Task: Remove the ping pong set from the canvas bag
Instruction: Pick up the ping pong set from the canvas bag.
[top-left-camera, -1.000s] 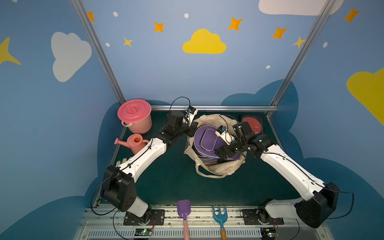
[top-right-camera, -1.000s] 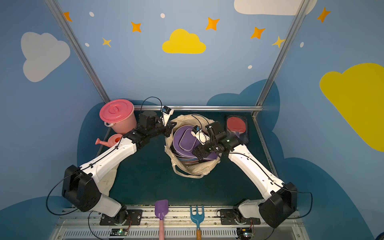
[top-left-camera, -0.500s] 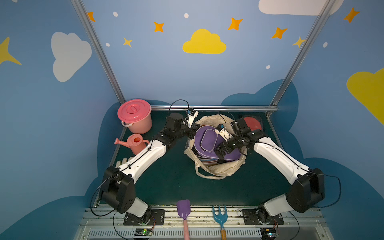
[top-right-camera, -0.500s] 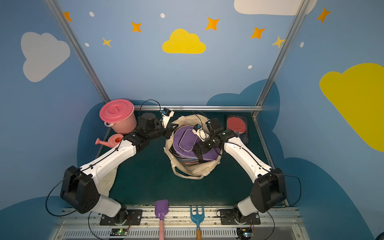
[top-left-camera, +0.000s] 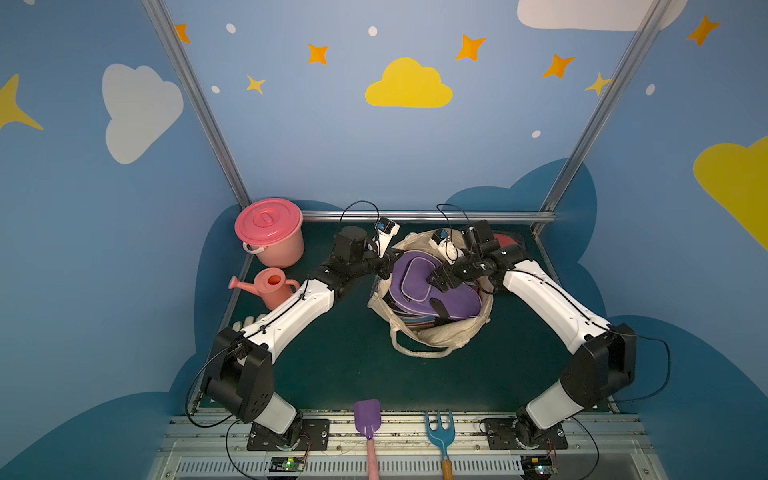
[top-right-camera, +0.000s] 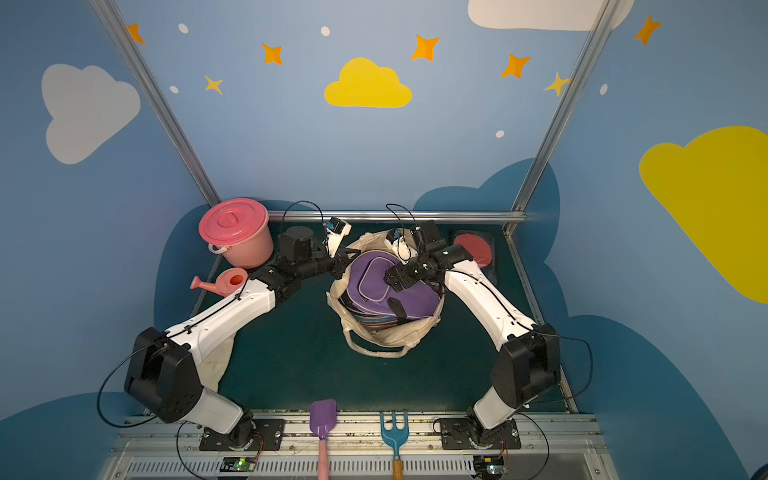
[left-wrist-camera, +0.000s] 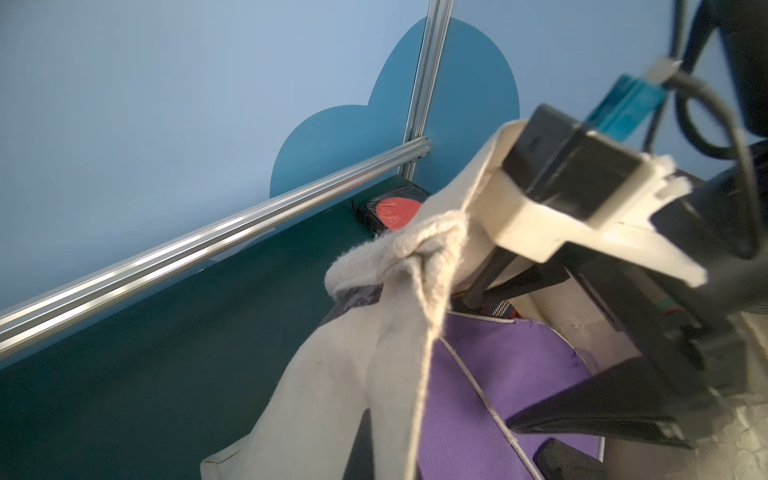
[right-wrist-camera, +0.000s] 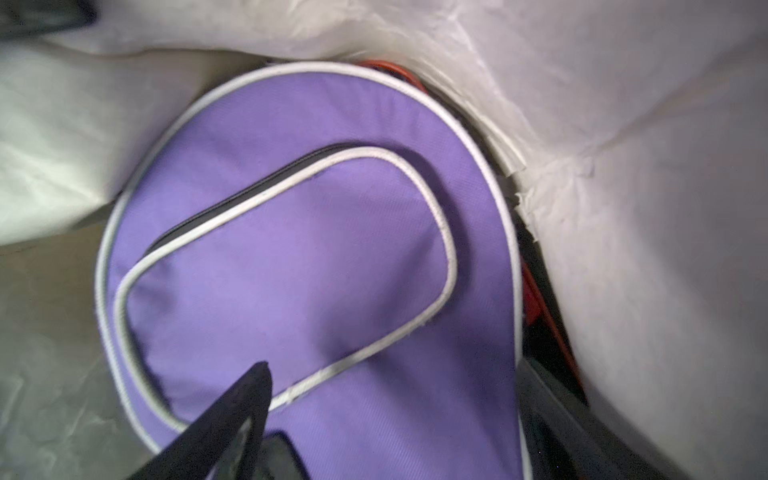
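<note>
Ping pong set (top-left-camera: 453, 301): mostly inside the canvas bag (top-left-camera: 440, 338), which sits mid-mat with its mouth up.
Top views, bag contents: purple case (top-left-camera: 415, 276) on top, white piping, narrow end toward the right. Edges of more cases are stacked under it, colours hard to sort.
Top views, outside the bag: red-paddle pack (top-right-camera: 473, 249) lies flat in the far right corner of the mat (top-left-camera: 353, 365). Pink bucket (top-left-camera: 272, 237) and watering can (top-left-camera: 270, 286) are on the left, close together. Purple shovel (top-left-camera: 367, 417) and blue rake (top-left-camera: 439, 428) are at the front rail.
Top views, left arm: stretched forward and raised, left gripper (top-left-camera: 388, 266) at the bag's far-left rim. Jaws too small to read here.
Top views, right arm: reaches in from the right with the wrist turned over the bag. Right gripper (top-left-camera: 434, 282) is just above the purple case.
Left wrist only: canvas rim is bunched and pulled up, and the left jaws look closed on it. The right arm's camera mount (left-wrist-camera: 561, 199) is close in front. The red-paddle pack shows beyond the bag, by the back rail.
Right wrist only: fingers (right-wrist-camera: 237, 415) are spread wide, one over the case's purple face and the other past its edge. Nothing is pinched. Cream lining is all around, and a red edge (right-wrist-camera: 540, 307) is wedged between the case and the bag wall.
</note>
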